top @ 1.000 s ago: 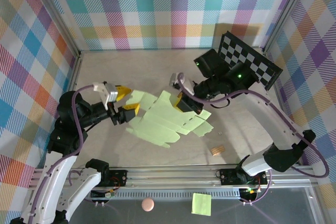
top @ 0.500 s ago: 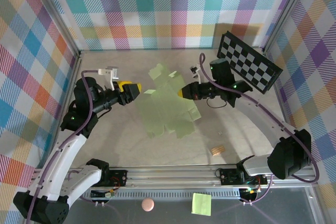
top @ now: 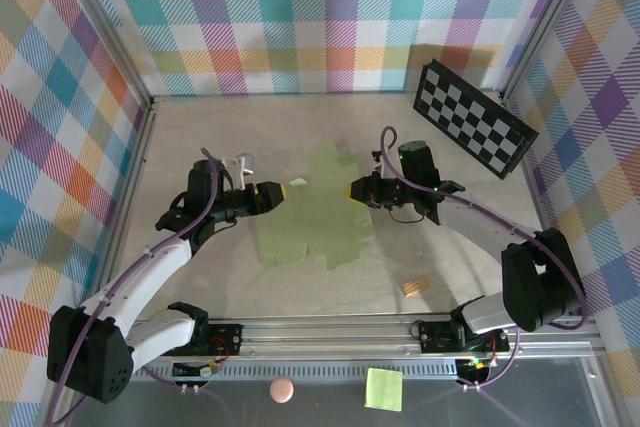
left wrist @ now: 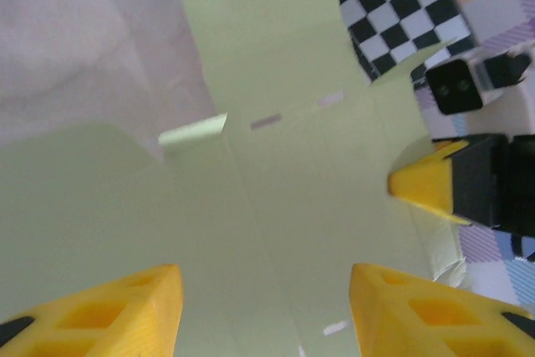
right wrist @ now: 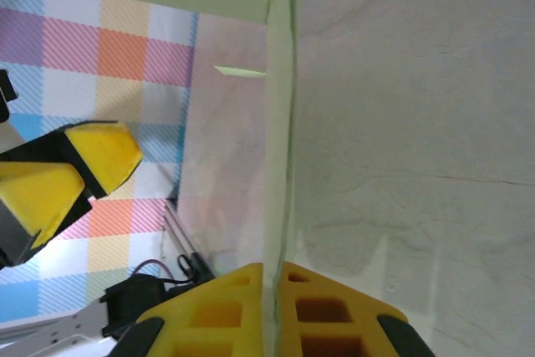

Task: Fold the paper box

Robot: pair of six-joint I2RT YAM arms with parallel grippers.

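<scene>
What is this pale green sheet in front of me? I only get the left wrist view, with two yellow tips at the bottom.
Observer: That is the paper box, not yet folded. The right gripper holds it: the right wrist view shows the sheet's edge pinched in its shut jaws.
Operator: Is anything else lying on the table?
Observer: Yes. From above, a small wooden block lies on the table nearer the front rail, to the right of the sheet and apart from it.
</scene>
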